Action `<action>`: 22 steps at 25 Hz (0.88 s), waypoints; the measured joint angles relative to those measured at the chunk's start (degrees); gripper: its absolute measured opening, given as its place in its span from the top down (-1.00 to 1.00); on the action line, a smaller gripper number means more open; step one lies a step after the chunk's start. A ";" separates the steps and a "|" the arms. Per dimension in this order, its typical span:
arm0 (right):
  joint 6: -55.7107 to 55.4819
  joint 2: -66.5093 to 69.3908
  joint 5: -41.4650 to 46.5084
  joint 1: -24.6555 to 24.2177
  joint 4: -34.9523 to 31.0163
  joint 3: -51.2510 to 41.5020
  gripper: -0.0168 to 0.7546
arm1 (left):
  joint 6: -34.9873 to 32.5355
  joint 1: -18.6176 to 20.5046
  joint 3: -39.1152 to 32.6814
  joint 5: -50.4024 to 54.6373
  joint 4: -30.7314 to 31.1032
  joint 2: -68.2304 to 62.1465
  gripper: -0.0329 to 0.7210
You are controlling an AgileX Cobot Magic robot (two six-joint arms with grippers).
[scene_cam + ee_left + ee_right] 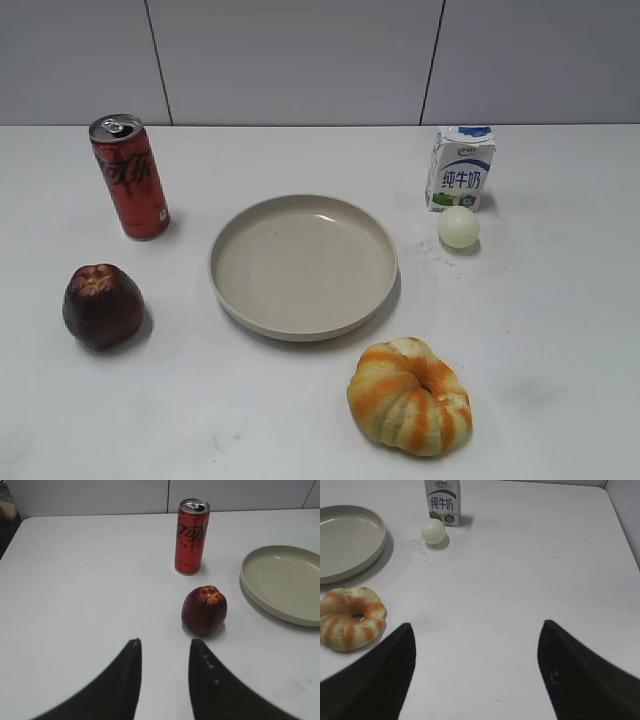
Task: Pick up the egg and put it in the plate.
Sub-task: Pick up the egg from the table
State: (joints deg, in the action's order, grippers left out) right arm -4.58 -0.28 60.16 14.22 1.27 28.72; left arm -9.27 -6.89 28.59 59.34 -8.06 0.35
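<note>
A: Arm poses?
B: Both raised well over the table (560, 330). Right tool (476, 630) jaws spread wide, holding nothing. Left tool (165, 647) jaws parted, nothing between them.
A: Egg?
B: Egg (433, 531) on the table just in front of the milk carton (443, 501), well ahead and left of the right tool. Plate (303, 265) left of the egg, apart.

A matte white bench (560, 330) fills the foreground under even, soft light. Behind it stands a grey panelled wall (300, 60) with thin dark seams.
</note>
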 joint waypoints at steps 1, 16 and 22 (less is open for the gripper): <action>0.00 0.00 0.00 0.00 0.00 0.00 -0.53 | 0.00 0.00 0.00 0.00 0.00 0.00 0.28; 0.11 5.71 -11.10 0.00 1.12 1.26 -0.53 | 0.00 0.00 0.00 0.00 0.00 0.00 0.28; 0.11 21.70 -30.92 0.00 1.17 1.45 -0.53 | 0.00 0.00 0.00 0.00 0.00 0.00 0.28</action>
State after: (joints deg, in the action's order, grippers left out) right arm -4.47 21.42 29.25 14.22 2.44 30.17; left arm -9.27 -6.89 28.59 59.34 -8.06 0.35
